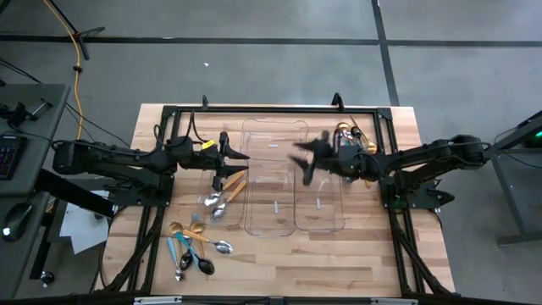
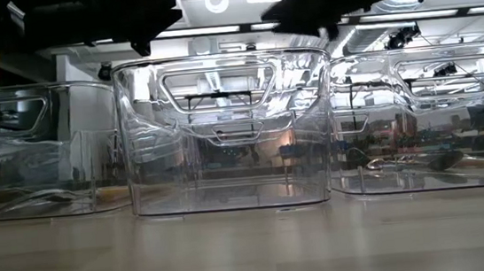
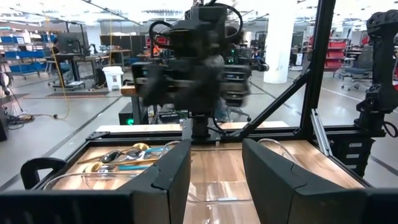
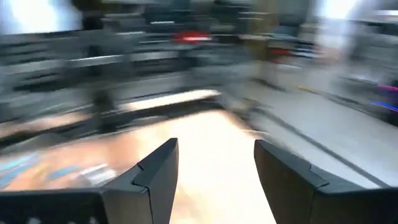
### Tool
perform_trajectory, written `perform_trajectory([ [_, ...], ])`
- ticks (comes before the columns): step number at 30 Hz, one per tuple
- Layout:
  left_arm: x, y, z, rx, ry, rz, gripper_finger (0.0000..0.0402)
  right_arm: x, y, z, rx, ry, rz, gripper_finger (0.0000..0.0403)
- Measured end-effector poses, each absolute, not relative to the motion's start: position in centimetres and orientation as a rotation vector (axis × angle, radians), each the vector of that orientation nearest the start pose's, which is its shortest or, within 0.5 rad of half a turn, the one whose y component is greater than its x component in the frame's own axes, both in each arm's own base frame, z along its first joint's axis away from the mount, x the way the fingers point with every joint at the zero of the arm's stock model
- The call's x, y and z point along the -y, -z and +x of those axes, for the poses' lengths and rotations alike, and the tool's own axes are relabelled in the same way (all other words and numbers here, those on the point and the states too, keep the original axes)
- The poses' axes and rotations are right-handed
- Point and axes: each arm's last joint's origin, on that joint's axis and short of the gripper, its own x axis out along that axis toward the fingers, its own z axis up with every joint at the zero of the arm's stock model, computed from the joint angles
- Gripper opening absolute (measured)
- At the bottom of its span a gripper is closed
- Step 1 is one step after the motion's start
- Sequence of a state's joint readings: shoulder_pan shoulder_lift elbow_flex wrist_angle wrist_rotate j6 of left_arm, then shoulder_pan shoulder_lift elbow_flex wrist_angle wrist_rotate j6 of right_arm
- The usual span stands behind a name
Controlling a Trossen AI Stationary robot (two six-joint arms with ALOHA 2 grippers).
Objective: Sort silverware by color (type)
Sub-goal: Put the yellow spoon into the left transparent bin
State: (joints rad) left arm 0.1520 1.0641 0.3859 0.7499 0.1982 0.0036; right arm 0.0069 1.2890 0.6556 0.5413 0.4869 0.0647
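While both grippers gape empty | silverware: gold, orange-, blue-, teal-handled pieces heaped left of trays

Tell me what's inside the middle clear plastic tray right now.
Nothing shows inside the middle clear plastic tray: the wooden table shows through it, with no cutlery. The open right gripper hangs over its right edge, covering a little of it. The orange-handled spoons lie in the left tray.

This was a large industrial lab or workshop hall. The left wrist view showed a grey concrete floor, white columns, ceiling strip lights and red shelving at the upper right of the frame. From above, a wooden table stood on that floor, desks at the frame's side edges.
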Motion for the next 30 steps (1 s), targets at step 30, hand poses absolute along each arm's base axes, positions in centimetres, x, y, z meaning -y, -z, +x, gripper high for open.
perform_trajectory([
  [30, -2.7, -23.2, 21.5, 0.049, 0.046, 0.012, 0.0136, 10.5, -17.8, 15.8, -0.894, 1.490, 0.557, 0.0194],
])
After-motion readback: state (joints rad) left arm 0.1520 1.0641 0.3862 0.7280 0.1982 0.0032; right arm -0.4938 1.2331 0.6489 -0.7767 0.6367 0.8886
